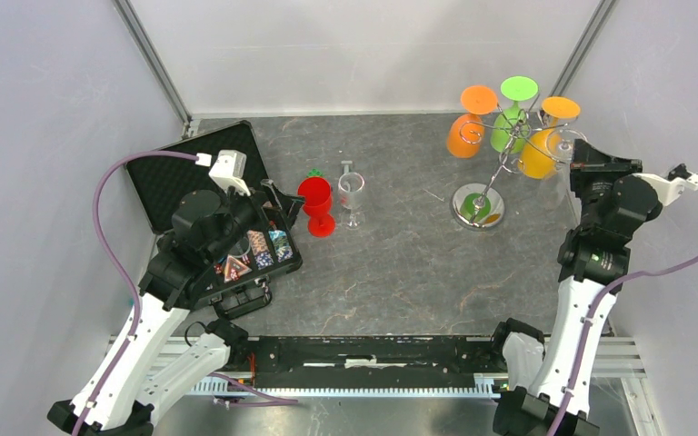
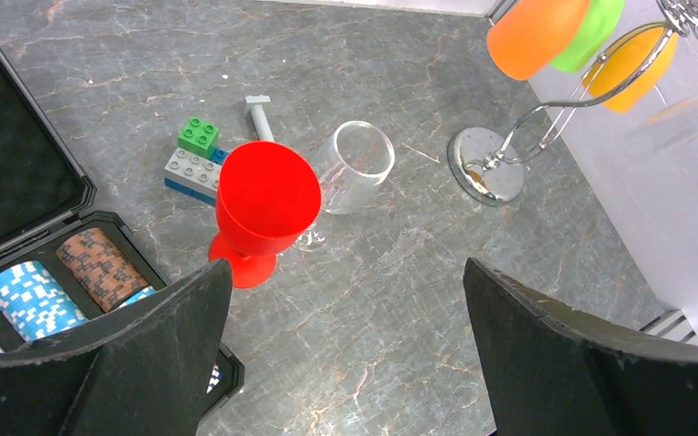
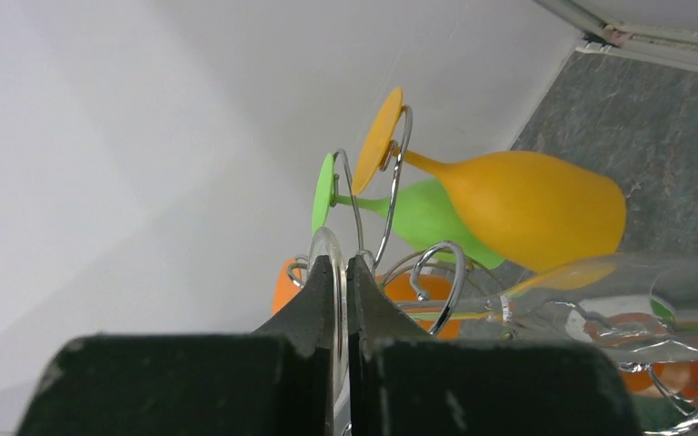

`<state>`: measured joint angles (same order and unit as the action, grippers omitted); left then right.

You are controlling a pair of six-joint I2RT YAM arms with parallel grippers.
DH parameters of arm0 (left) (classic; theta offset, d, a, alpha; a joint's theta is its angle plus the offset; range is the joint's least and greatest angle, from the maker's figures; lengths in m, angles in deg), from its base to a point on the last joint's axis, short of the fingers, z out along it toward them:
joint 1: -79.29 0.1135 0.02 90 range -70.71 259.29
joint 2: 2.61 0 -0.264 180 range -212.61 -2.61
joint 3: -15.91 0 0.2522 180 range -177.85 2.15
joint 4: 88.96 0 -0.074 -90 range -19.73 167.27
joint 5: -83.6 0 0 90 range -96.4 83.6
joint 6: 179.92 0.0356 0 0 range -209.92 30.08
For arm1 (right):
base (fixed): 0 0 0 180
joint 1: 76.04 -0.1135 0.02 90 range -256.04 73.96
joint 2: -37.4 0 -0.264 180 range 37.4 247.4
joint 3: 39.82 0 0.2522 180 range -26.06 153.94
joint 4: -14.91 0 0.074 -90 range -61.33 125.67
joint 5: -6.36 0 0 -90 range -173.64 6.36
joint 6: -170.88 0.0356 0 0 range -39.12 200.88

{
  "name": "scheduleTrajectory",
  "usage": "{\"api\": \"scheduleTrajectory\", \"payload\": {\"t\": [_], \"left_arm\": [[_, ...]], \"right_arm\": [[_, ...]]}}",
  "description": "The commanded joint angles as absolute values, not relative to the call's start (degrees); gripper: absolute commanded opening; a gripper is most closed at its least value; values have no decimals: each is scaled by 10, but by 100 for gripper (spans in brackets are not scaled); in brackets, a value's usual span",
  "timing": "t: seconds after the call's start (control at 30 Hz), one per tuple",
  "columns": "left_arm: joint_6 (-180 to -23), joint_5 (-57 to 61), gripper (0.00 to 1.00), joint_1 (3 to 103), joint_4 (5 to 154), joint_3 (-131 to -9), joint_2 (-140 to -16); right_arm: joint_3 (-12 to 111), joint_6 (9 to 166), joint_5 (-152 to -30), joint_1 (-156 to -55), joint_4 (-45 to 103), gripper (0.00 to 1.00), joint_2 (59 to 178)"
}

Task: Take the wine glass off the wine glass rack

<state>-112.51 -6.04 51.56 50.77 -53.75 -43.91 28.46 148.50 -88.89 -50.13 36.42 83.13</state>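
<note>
The wine glass rack (image 1: 502,153), silver wire on a round shiny base (image 1: 478,208), stands at the back right. Orange (image 1: 465,134), green (image 1: 512,118) and yellow-orange (image 1: 540,153) glasses hang from its curled arms. A clear wine glass (image 3: 600,304) hangs there too, its stem lying in a wire curl. My right gripper (image 3: 342,265) is shut on that glass's thin clear foot (image 3: 338,250), edge-on between the fingers. The same gripper (image 1: 578,154) sits right beside the rack's right side. My left gripper (image 2: 345,313) hovers open near the red wine glass, holding nothing.
A red wine glass (image 1: 315,203) and a clear glass (image 1: 352,192) stand on the table's middle, with toy bricks (image 2: 195,156) and a grey bolt (image 2: 258,113) behind them. An open black case (image 1: 207,195) with poker chips (image 2: 32,295) lies at the left. White walls close in behind the rack.
</note>
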Motion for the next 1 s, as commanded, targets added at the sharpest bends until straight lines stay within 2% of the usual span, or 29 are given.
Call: {"api": "scheduleTrajectory", "payload": {"t": [0.0,0.2,0.63,0.97], "left_arm": [[-1138,-54,100,515,532,-540,-434],[-1136,-55,100,515,534,-539,-433],[-1128,-62,100,515,533,-536,-430],[-1130,-62,100,515,535,-533,-430]], "right_arm": [[307,1477,-830,-499,352,0,826],[284,1502,-887,-499,335,0,842],[284,1499,-975,-502,372,0,784],[267,1518,-991,-504,270,0,821]]}}
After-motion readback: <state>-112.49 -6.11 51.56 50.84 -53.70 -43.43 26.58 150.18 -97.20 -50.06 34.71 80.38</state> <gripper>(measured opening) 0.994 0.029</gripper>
